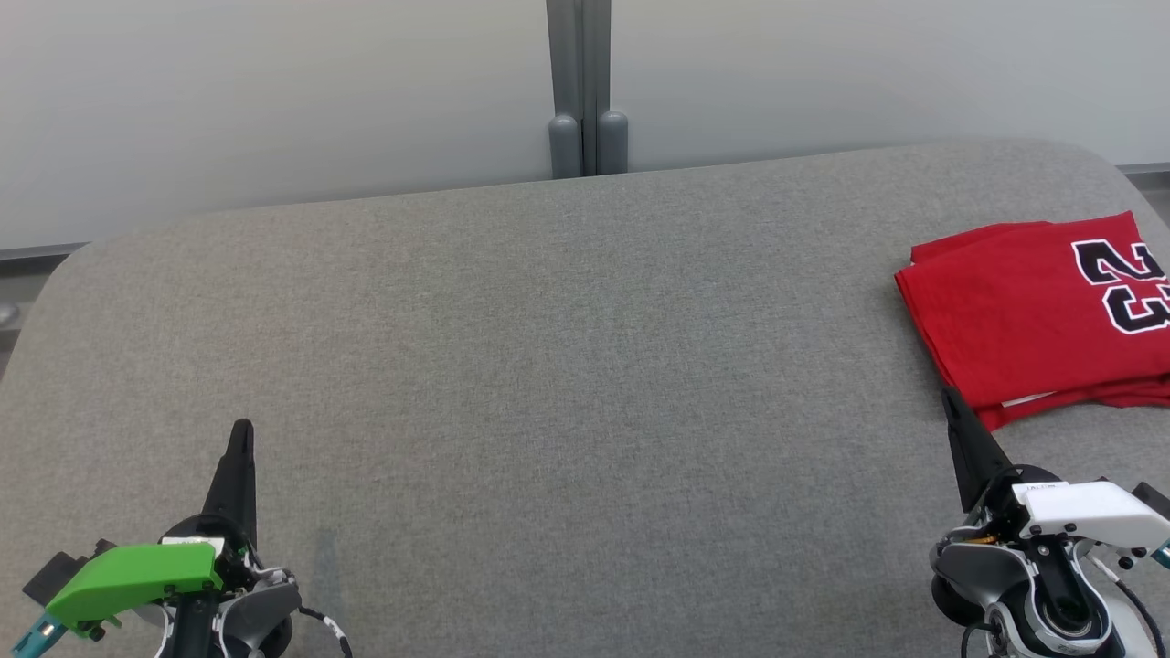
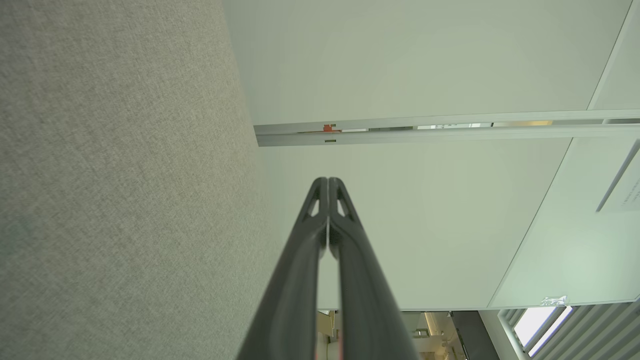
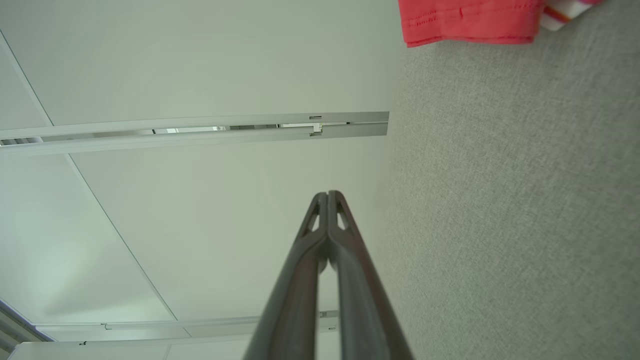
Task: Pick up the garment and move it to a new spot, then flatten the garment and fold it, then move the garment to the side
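garment point(image 1: 1024, 311): red top with a black-and-white number, folded into a flat stack on the grey table point(image 1: 567, 366).
step: looks like the last one, since the fold is done and the stack lies off to the side.
next move: probably nothing. If it needs a further shift, the jaws must part and pinch all layers at the near edge so the fold holds.
garment vs right gripper point(image 1: 949, 395): just ahead of the fingertips, slightly outboard; the wrist view shows a gap, no contact.
right gripper state: fingers pressed together, holding nothing.
left gripper point(image 1: 242, 428): fingers together, empty, garment well apart across the table.
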Robot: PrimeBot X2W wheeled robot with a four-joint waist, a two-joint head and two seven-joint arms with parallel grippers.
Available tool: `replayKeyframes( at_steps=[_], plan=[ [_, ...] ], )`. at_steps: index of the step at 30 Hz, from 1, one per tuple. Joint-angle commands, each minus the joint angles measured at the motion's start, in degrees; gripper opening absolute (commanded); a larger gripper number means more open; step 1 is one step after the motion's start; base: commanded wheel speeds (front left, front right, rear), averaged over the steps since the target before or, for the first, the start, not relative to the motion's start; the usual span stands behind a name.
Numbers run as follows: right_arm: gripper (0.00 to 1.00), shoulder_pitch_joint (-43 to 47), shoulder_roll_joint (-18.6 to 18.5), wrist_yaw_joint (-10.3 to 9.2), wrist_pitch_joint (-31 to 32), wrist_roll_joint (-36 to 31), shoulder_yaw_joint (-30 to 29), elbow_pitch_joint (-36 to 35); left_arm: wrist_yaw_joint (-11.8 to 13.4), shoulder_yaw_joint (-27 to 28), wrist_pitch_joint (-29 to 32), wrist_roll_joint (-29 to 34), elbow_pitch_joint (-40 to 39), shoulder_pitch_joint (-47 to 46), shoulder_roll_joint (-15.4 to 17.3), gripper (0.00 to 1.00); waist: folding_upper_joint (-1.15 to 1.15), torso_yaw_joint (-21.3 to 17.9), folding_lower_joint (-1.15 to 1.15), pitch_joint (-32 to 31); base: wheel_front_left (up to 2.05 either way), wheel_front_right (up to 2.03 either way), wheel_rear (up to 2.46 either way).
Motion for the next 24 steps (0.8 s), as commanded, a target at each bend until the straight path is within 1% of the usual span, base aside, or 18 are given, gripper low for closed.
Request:
replayKeyframes(
  at_steps=[1,24],
  plan=[
    [0.0,-0.37,-0.19,0.02,0.17,0.37,-0.08,-0.28,-0.26,0.15,0.2,-0.18,-0.12,-0.64,0.03,0.0,0.0,0.0,0.0,0.0,0.0,0.0,0.0],
    [0.0,-0.37,-0.19,0.02,0.17,0.38,-0.07,-0.28,-0.26,0.14,0.19,-0.19,-0.13,-0.64,0.03,0.0,0.0,0.0,0.0,0.0,0.0,0.0,0.0]
  ],
)
